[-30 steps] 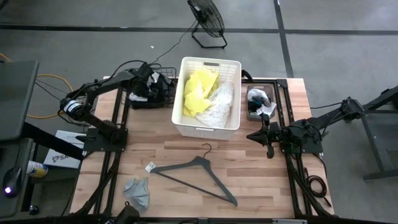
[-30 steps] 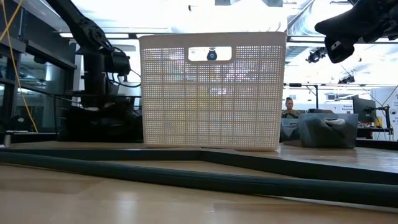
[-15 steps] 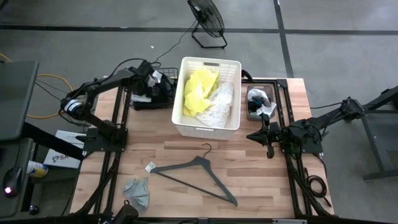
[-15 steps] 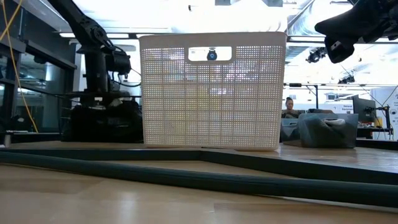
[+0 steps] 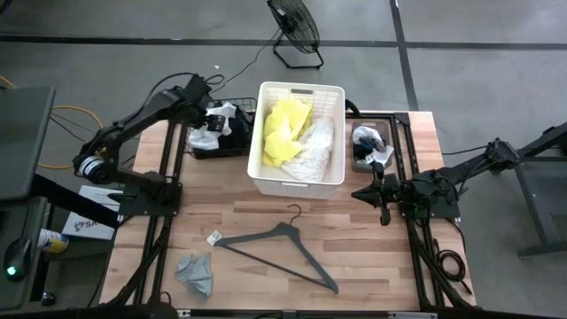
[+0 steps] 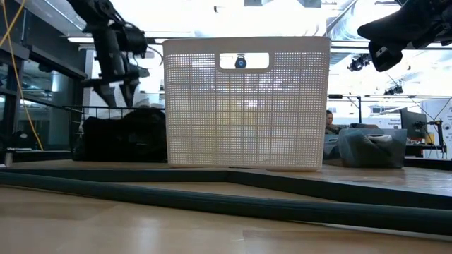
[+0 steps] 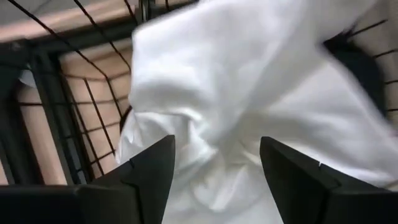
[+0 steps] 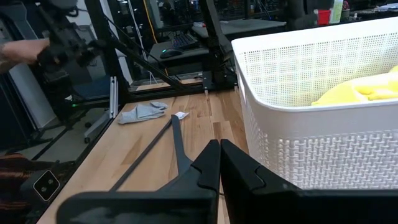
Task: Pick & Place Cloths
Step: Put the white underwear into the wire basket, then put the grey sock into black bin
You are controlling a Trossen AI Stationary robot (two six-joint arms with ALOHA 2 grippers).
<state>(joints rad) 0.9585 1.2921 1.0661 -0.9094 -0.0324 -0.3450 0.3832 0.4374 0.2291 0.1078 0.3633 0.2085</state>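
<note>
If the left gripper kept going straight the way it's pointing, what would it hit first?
Most likely the white cloth directly ahead of the open left gripper, lying in the black wire basket; how far ahead is unclear.

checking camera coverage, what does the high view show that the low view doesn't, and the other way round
Only the high view shows the yellow cloth and white lacy cloth inside the basket, the grey cloth near the table's front edge, and the white cloth in the wire basket under the left gripper.

Only the low view shows the room behind, with a person past the basket.

Both show the white basket, the hanger and the left arm.
</note>
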